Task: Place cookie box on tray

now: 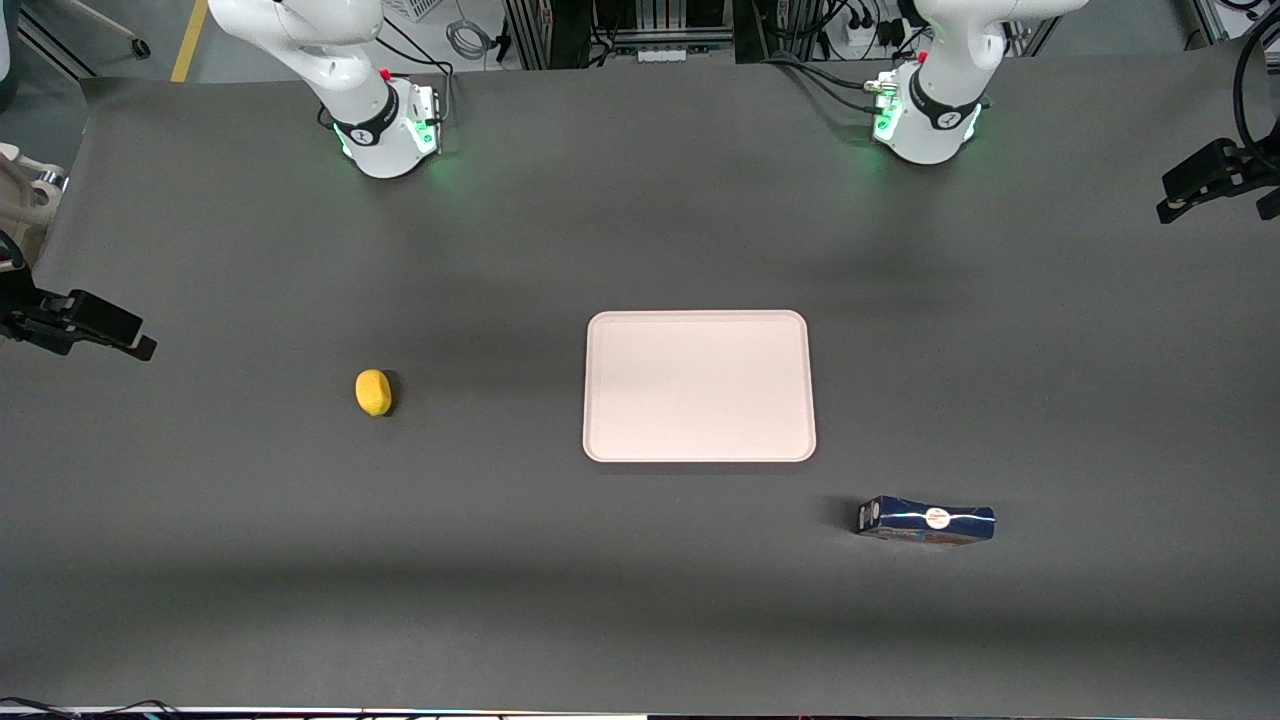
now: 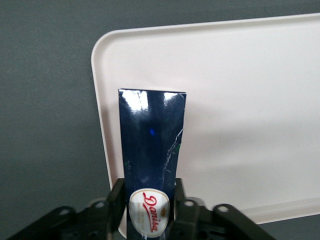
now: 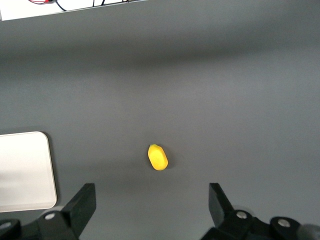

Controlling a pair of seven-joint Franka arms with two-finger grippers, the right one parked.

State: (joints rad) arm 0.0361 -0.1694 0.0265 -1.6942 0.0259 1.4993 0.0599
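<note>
From the front, the cookie box (image 1: 926, 521) lies flat on the dark table (image 1: 640, 620). It is near one corner of the tray (image 1: 700, 335) but not touching it, closer to the front camera and toward the working arm's end. The tray has nothing on it. The gripper (image 1: 1205, 185) hangs at the table's edge, well apart from the box. A small yellow lump (image 1: 373, 392) sits toward the parked arm's end.

In the left wrist view, the gripper (image 2: 150, 212) sits right at the box's (image 2: 150, 140) logo end, and the pale tray (image 2: 250, 100) shows past the box. This does not match the front view, so one cannot tell if the gripper is open or closed.

The right wrist view shows only the yellow lump (image 3: 158, 157) and a tray corner (image 3: 25, 170).

The box is probably light, thin card. It looks shiny, so it may slip, and it could dent if squeezed hard. The best place to hold it is likely across its narrow sides, near the middle.
</note>
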